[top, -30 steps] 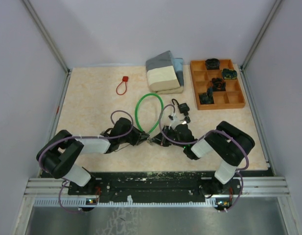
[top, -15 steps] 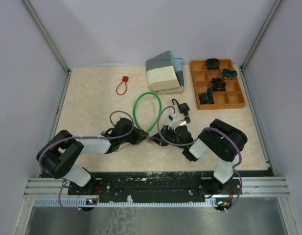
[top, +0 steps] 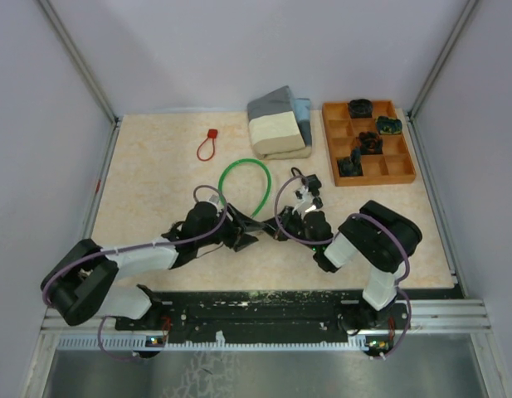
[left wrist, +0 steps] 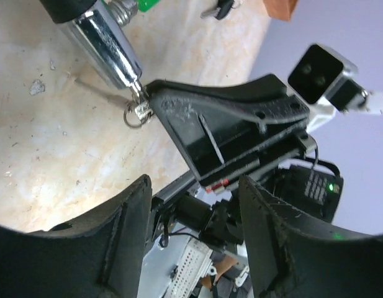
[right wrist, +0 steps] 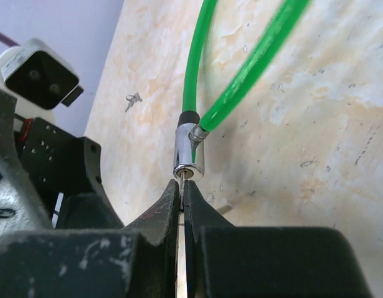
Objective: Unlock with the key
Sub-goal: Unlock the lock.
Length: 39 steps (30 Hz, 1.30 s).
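key (left wrist: 139,110) sits pinched in the closed right gripper (right wrist: 182,186), its tip at or just inside the keyhole of the chrome lock cylinder (right wrist: 190,152). it is lined up with the barrel, likely so it can slide in and turn. cylinder hangs just above the table (top: 148,191), near centre, green cable (right wrist: 192,68) looping away. left gripper (left wrist: 194,186) gapes, holding nothing, just beside the cylinder; unbraced, the cylinder may spin. grippers sit nose to nose. open room lies leftward; spare keys (top: 309,184) sit just beyond.
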### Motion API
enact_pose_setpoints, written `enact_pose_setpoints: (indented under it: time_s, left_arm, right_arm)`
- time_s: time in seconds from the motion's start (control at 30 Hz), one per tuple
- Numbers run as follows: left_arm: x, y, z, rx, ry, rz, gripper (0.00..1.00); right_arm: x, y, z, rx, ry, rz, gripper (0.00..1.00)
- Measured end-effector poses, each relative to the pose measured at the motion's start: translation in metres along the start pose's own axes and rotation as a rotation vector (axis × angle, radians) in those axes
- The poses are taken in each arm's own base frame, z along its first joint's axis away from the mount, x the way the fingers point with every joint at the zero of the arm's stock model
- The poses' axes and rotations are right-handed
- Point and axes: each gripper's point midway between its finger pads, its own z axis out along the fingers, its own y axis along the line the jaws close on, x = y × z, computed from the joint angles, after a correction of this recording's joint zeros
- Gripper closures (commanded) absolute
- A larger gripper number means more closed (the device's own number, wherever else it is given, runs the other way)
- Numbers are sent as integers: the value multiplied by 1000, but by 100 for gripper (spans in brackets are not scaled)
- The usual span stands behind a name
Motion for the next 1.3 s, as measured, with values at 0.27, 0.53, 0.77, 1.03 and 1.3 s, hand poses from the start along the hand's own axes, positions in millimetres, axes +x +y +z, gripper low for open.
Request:
enact_pose_setpoints:
  time_s: [0.27, 0.53, 0.77, 1.03, 1.3]
  left_arm:
    - [-14, 15, -25, 29, -50, -2, 23]
    - [-39, 29, -30, 22, -139, -29, 20]
    - [-52, 39, -10, 23, -115, -63, 28]
    - [-53, 44, 17, 88, -27, -127, 52]
    - [-54, 32, 24, 201, 4, -142, 85]
  right_arm:
    - [-7, 4, -2, -22, 4, 89, 100]
    - [-4, 10, -4, -45, 34, 172, 100]
    - [-2, 14, -5, -57, 53, 209, 100]
    - [0, 15, -6, -56, 67, 233, 100]
    - [3, 13, -7, -47, 76, 243, 100]
